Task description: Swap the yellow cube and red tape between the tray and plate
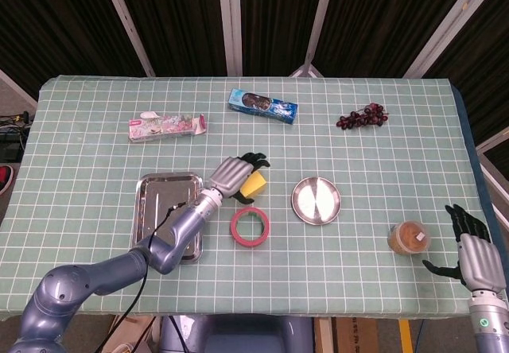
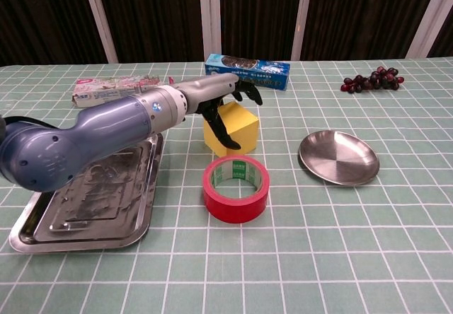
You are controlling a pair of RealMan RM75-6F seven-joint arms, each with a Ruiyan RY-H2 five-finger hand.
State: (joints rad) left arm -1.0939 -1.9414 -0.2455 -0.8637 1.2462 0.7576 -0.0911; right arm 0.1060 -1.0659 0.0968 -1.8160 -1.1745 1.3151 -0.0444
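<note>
The yellow cube (image 1: 255, 184) (image 2: 239, 124) stands on the table between the steel tray (image 1: 153, 195) (image 2: 85, 204) and the round steel plate (image 1: 316, 200) (image 2: 338, 158). My left hand (image 1: 237, 174) (image 2: 221, 96) is around it but does not grip it yet, with fingers still apart from its far side and the thumb on its near face. The red tape (image 1: 250, 226) (image 2: 236, 187) lies flat on the cloth just in front of the cube. Tray and plate hold nothing. My right hand (image 1: 474, 250) hangs open at the near right corner, in the head view only.
At the back lie a blue box (image 1: 263, 106) (image 2: 248, 71), a pink box (image 1: 167, 126) (image 2: 113, 89) and a bunch of dark grapes (image 1: 362, 118) (image 2: 370, 79). A small brown-filled cup (image 1: 409, 237) stands near my right hand.
</note>
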